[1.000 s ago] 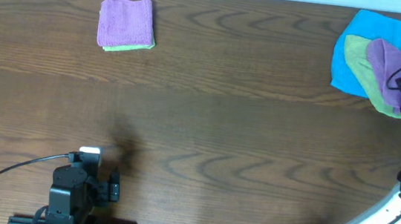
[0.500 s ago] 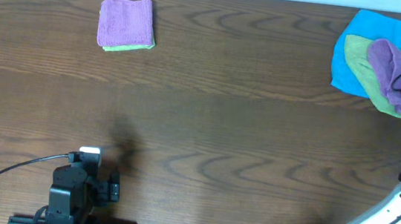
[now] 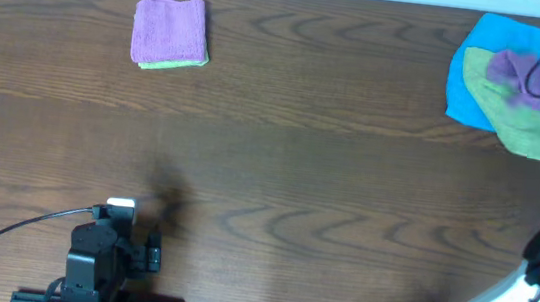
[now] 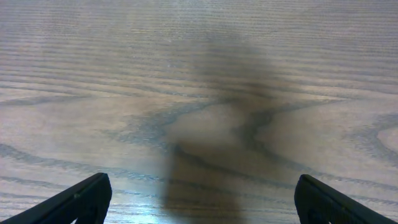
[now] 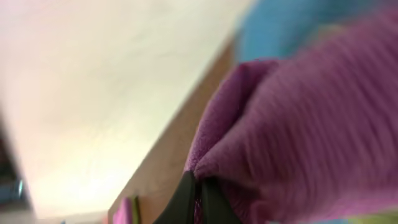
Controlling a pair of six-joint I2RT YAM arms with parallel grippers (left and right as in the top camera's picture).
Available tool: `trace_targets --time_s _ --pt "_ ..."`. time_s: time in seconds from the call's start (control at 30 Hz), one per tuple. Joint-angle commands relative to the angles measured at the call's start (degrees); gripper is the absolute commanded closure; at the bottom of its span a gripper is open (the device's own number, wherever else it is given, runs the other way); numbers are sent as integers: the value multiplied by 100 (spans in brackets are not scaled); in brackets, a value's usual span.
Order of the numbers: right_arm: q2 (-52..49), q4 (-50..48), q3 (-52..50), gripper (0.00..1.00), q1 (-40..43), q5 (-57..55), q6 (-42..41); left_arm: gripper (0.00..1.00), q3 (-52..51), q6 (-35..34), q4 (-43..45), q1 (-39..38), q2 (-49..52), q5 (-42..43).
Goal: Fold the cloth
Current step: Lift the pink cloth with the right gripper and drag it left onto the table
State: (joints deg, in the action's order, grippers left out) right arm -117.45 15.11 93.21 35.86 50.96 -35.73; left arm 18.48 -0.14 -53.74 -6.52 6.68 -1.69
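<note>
Now cloth (image 5: 298, 124) in right gripper (image 5: 198, 191)

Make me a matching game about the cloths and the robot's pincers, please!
Things:
1. purple cloth
2. blue cloth
3. left pincer
4. folded stack

States:
A. open above the bare table
B. underneath the yellow-green cloth
C. pinched in the shut right pincer
D. lying neatly by itself

Pairs: 1-C, 2-B, 3-A, 4-D
</note>
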Motion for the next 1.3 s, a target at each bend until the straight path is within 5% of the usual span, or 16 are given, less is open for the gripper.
trace_targets --time_s 0.0,0.53,0.7,0.8,1.03,1.07,1.1,1.27 --pt "623 57 192 99 -420 111 282 5 -109 15 -284 17 -33 -17" --pt "1104 2719 162 98 -3268 -1270 1331 5 -109 15 -284 17 -33 -17" --pt "1104 4009 140 98 -4135 -2905 1005 5 -109 15 -284 17 -33 -17" --pt "1106 4216 63 98 -4446 -2848 1005 5 -109 15 -284 17 -33 -17" --pt "1106 4374 -367 99 -5167 -3040 758 5 -109 15 -284 17 -33 -17" --pt "1106 4273 -483 92 -5202 -3226 616 5 -109 15 -284 17 -33 -20" --pt "1106 4153 -588 75 -5217 -3383 522 5 -109 15 -284 17 -33 -17" --pt "1106 2680 -975 95 -5110 -4140 531 5 -109 15 -284 17 -33 -20"
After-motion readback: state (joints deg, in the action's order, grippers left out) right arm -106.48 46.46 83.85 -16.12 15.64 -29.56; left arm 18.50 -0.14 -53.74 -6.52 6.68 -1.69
